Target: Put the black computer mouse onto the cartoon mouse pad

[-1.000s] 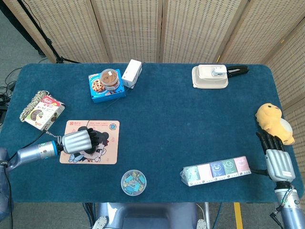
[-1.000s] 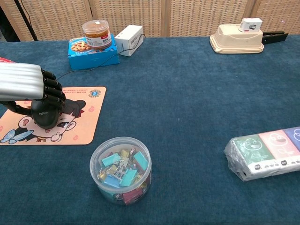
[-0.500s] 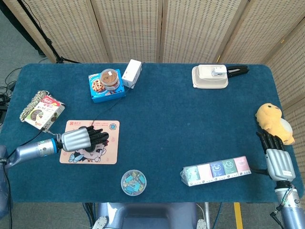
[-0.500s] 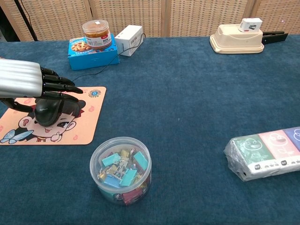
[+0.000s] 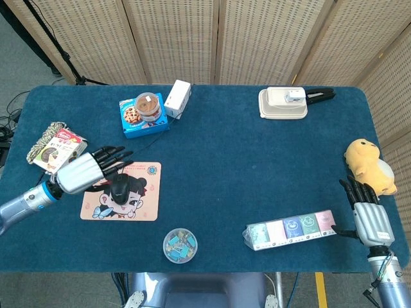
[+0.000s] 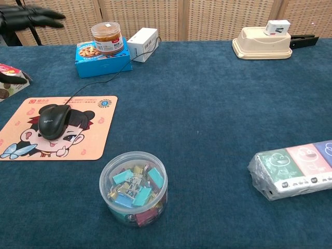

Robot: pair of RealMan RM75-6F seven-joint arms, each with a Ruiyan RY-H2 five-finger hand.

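The black computer mouse (image 5: pixel 120 187) (image 6: pixel 53 121) lies on the cartoon mouse pad (image 5: pixel 144 202) (image 6: pixel 83 142), over the printed face. Its cable runs back toward the white box. My left hand (image 5: pixel 87 171) (image 6: pixel 26 15) hovers above and to the left of the mouse, fingers spread and holding nothing. My right hand (image 5: pixel 367 212) hovers near the table's right edge with its fingers extended, nothing in it; the chest view does not show it.
A clear tub of binder clips (image 5: pixel 180 245) (image 6: pixel 134 187) stands in front of the pad. A biscuit box with a jar (image 5: pixel 144 114), a white box (image 5: pixel 178 97), a snack pack (image 5: pixel 56 149), a tissue pack (image 5: pixel 292 229), a cream tray (image 5: pixel 282 104) and a yellow plush (image 5: pixel 365 163) ring the table.
My left hand let go of the mouse, spread its fingers, then lifted up and to the left. The mouse stays on the pad.
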